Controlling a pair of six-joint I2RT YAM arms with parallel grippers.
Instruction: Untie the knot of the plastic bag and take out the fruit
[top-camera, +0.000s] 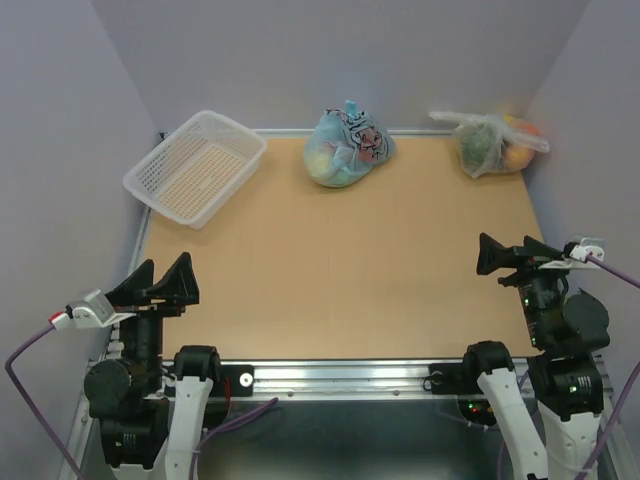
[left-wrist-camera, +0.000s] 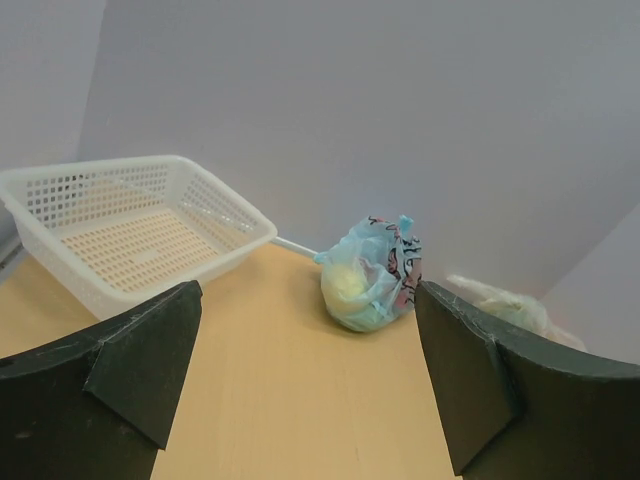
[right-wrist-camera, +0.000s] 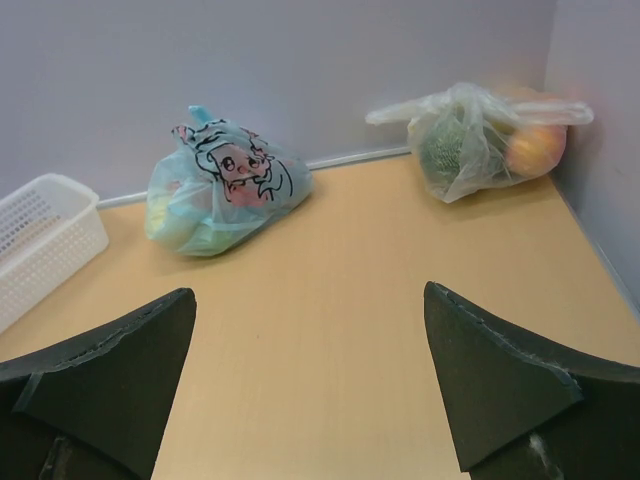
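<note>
The see-through plastic bag (top-camera: 490, 143) lies knotted in the far right corner of the table, against the walls. Fruit shows through it: a round green piece (right-wrist-camera: 443, 150) and a pink-orange piece (right-wrist-camera: 535, 148). The bag also shows in the right wrist view (right-wrist-camera: 480, 135) and partly behind a finger in the left wrist view (left-wrist-camera: 505, 305). My left gripper (top-camera: 165, 272) is open and empty at the near left edge. My right gripper (top-camera: 482, 255) is open and empty at the near right, well short of the bag. Both sets of fingers stand wide apart over bare table (left-wrist-camera: 305, 380) (right-wrist-camera: 310, 380).
A light-blue bag with black cartoon print (top-camera: 347, 148) lies at the back middle, holding something yellowish. A white mesh basket (top-camera: 196, 166) stands at the back left corner, empty. Grey walls close in the table on three sides.
</note>
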